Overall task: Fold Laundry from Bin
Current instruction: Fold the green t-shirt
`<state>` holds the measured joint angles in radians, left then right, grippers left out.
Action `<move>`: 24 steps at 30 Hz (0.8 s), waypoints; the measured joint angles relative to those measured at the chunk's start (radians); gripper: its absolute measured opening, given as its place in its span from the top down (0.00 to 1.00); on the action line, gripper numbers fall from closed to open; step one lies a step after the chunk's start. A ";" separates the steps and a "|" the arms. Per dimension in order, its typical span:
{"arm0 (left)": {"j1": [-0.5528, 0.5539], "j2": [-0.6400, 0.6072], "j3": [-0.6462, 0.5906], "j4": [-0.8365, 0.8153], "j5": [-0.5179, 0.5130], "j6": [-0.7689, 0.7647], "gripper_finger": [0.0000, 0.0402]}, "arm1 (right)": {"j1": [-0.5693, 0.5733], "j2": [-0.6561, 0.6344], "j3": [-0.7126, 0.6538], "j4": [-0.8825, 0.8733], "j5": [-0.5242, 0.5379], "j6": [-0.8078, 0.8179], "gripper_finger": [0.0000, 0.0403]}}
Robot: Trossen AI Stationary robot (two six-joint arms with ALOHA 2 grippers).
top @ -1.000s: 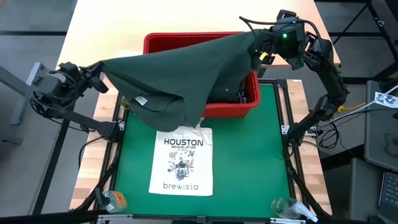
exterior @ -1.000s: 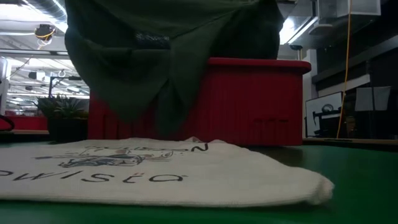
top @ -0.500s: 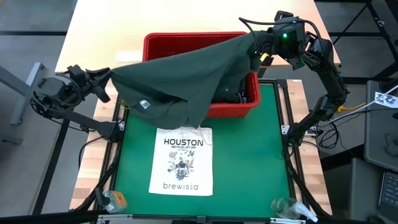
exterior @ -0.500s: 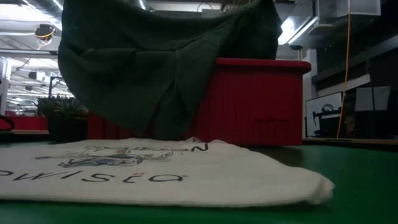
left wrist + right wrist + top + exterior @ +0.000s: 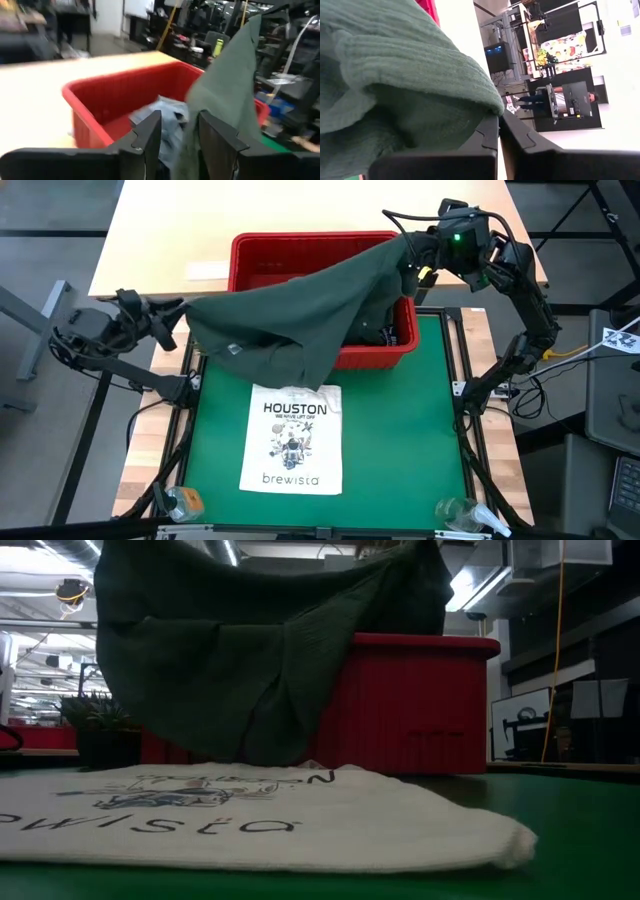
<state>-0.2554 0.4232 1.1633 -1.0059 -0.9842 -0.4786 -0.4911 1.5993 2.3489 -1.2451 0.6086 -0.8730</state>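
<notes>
Left claw, just off the counter's left edge, fingers parted with the hanging edge of the dark green garment between them; whether it touches the cloth cannot be told. Garment draped from there across the red bin at the counter's far edge, hiding most of the interior; a denim piece shows inside. White tote bag flat at mid-counter, its top edge under the garment's hem. Right claw, above the bin's far right corner, closed on the garment's raised end
</notes>
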 joint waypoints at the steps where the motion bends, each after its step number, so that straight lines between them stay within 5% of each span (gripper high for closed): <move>1: 0.000 0.000 0.000 -0.017 0.030 -0.042 0.69 | 0.000 0.000 0.000 -0.004 0.000 0.000 0.99; 8: 0.000 0.000 0.000 -0.087 0.312 -0.153 0.69 | 0.000 0.000 0.000 -0.016 0.000 0.000 0.99; 18: 0.000 0.040 -0.176 0.087 0.315 -0.219 0.69 | 0.000 0.000 0.000 -0.015 0.000 0.000 0.99; 24: 0.000 0.122 -0.394 0.415 0.332 -0.173 0.69 | 0.000 0.000 0.000 -0.015 0.000 0.000 0.99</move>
<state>-0.2554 0.5453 0.7688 -0.5905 -0.6520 -0.6513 -0.4911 1.5997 2.3489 -1.2598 0.6086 -0.8730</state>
